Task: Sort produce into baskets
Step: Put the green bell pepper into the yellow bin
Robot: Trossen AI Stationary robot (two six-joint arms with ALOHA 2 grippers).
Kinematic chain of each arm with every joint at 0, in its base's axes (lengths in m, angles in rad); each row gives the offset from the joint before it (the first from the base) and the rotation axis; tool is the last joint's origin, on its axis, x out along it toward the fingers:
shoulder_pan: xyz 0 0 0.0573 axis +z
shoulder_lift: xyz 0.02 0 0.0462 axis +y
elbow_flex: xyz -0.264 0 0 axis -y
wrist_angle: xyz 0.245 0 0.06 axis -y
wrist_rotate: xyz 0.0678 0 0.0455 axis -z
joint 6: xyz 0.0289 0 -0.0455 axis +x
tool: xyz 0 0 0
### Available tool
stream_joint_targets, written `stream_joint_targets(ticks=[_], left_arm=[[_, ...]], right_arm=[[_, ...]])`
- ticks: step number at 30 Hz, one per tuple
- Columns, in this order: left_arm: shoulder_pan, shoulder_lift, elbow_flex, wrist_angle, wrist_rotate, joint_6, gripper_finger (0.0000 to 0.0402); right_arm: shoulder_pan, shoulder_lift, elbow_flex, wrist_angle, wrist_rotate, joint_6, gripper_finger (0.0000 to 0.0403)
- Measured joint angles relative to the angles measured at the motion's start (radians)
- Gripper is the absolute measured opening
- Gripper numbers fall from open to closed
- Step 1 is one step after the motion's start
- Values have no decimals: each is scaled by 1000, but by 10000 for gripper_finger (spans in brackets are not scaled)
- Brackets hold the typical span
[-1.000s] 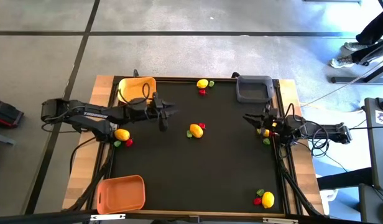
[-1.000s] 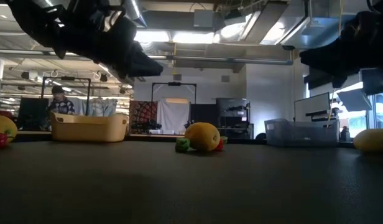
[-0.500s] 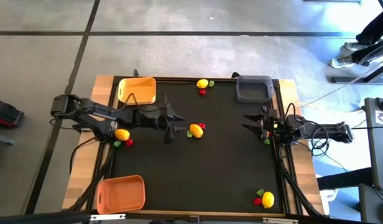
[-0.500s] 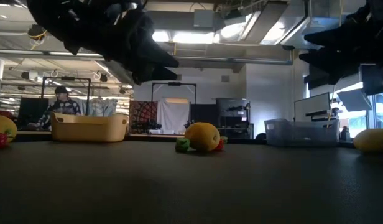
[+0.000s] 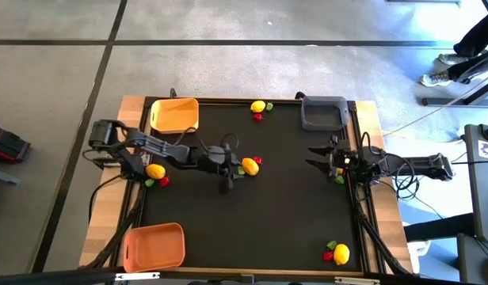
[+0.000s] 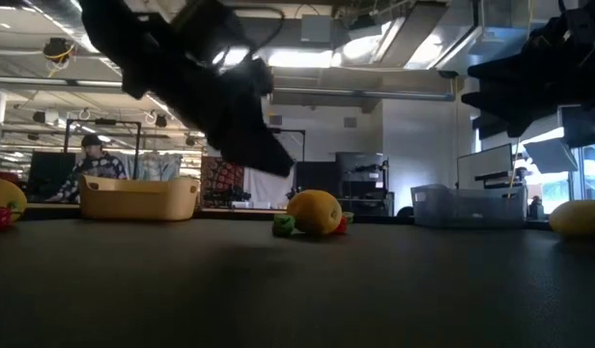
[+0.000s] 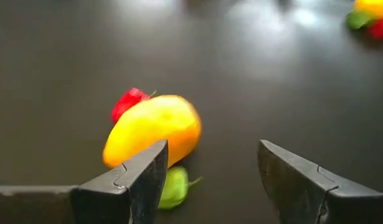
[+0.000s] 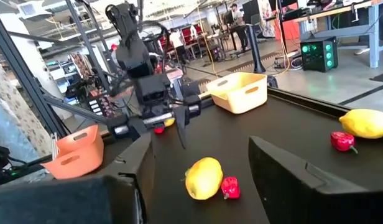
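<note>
A yellow lemon (image 5: 249,166) lies at the table's middle with a small red piece (image 7: 129,99) and a small green piece (image 7: 173,186) beside it. It also shows in the low view (image 6: 315,211). My left gripper (image 5: 234,166) is open and hangs just left of this lemon, a little above the table. In its wrist view (image 7: 211,149) the lemon (image 7: 151,127) sits ahead of one finger. My right gripper (image 5: 311,157) is open and empty at the table's right side, facing the middle. The yellow basket (image 5: 175,115), orange basket (image 5: 154,244) and dark grey basket (image 5: 323,111) stand at the table's corners.
More produce groups lie at the far edge (image 5: 258,108), at the left edge (image 5: 155,171), at the near right corner (image 5: 340,254) and beneath the right arm (image 5: 338,170). A person (image 6: 90,159) shows in the room behind the table.
My left gripper has gone toward the table's right edge, from beside the yellow basket to just left of the middle lemon, and has come down. The produce has kept still.
</note>
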Motion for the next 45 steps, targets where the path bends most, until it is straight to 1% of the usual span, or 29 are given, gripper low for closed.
stream_joint_targets(ticks=[4,12,19,22,27,30,39,42,45], left_arm=[[3,49,0,4,-41,-3,241],[5,122,0,18,-61,23,241],[16,183,0,101,-72,38,241],[18,196,0,108,-72,71,241],[18,204,0,111,-72,74,241],[18,204,0,110,-72,94,228],[18,202,0,89,-71,132,152],[18,201,2,70,-71,132,140],[18,200,2,64,-71,126,136]], right_arm=[[0,8,0,-4,16,0,202],[0,8,0,-6,37,0,202],[0,9,0,-7,38,0,202],[0,10,0,-7,38,0,202],[0,13,0,-10,46,0,202],[0,13,0,-19,56,0,202],[0,13,0,-61,73,0,202],[0,13,0,-59,74,0,202],[0,13,0,-59,73,0,202]])
